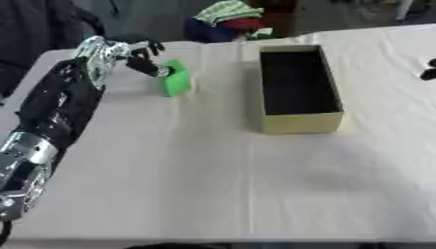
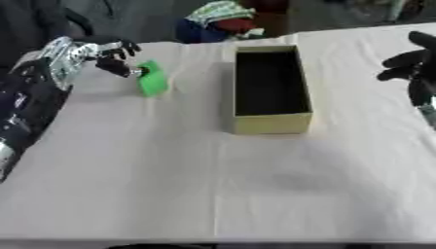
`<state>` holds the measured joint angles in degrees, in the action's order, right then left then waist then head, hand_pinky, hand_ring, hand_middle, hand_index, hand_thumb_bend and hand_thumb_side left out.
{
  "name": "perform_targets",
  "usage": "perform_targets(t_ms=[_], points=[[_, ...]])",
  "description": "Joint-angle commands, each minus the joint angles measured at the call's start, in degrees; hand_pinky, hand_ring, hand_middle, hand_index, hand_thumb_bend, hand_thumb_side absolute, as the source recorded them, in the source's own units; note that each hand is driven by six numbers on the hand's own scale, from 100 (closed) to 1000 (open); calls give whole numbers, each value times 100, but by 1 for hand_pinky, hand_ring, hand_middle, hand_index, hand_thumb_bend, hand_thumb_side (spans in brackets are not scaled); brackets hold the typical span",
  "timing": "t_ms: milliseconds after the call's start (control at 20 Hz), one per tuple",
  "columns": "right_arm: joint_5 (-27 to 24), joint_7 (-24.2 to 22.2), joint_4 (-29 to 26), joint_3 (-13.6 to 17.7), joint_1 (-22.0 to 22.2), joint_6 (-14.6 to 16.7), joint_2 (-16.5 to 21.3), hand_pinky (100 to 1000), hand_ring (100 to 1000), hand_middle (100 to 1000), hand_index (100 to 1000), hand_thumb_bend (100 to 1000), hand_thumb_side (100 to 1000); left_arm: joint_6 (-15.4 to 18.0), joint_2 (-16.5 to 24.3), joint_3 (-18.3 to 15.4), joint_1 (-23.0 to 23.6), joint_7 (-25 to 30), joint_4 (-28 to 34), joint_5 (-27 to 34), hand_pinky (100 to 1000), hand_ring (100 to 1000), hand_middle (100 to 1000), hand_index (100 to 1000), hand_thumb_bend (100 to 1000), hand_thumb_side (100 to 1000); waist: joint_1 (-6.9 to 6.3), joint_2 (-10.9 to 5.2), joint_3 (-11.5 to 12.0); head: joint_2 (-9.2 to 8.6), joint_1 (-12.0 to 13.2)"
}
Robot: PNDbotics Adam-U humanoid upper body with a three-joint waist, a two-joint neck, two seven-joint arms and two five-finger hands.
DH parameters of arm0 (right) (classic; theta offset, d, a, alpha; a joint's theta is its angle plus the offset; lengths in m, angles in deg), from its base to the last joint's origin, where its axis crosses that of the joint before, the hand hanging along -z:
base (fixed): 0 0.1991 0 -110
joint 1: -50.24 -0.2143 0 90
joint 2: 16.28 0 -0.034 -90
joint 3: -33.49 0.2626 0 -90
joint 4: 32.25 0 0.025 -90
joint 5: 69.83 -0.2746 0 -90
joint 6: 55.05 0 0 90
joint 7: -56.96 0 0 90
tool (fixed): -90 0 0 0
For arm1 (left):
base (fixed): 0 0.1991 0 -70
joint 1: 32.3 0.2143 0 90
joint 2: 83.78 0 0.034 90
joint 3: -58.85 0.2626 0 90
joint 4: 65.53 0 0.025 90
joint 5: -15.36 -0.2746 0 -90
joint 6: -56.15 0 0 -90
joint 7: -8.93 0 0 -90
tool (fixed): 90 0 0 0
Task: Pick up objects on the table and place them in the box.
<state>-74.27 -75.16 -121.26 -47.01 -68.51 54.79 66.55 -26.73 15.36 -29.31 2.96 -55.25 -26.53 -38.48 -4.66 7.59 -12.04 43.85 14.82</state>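
A bright green block [image 1: 177, 78] stands on the white table at the far left. My left hand [image 1: 129, 54] is just to the left of it. One dark fingertip [image 1: 158, 71] touches the block's left side, while the other fingers are spread above and clear of it. The open cardboard box [image 1: 301, 122] sits to the right of the block, long side running away from me, with a dark interior and nothing showing inside. My right hand [image 2: 419, 68] hovers at the right edge, fingers relaxed and holding nothing.
The white tablecloth [image 1: 213, 180] covers the whole visible table top, with a fold line down its middle. Beyond the far edge lies a pile of coloured cloth items [image 1: 230, 19]. My left forearm [image 1: 51, 112] lies along the left side.
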Motion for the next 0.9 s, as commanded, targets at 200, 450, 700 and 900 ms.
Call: perform_targets(t_ms=[200,450,700,900], points=[[-65,-29,-41,6,-128,13,33,839,723,737,1000,100,501,-41,47,-47,-47,-223,25,-42,785,829,827,959,370,694,41,-38,-12,27,37],[-70,-38,-39,7,-133,14,27,839,723,737,1000,100,501,-16,-9,-22,-35,-244,22,-82,784,828,827,960,371,700,40,-27,-21,27,58],[-72,-49,-47,5,-129,9,16,839,723,737,1000,100,501,11,-34,8,-28,-221,42,-140,778,821,820,959,375,690,32,-34,-27,27,75],[-73,-55,-51,5,-125,3,12,839,723,736,1000,100,502,4,-61,9,-1,-236,20,-217,771,814,812,957,375,683,30,-39,-35,27,82]])
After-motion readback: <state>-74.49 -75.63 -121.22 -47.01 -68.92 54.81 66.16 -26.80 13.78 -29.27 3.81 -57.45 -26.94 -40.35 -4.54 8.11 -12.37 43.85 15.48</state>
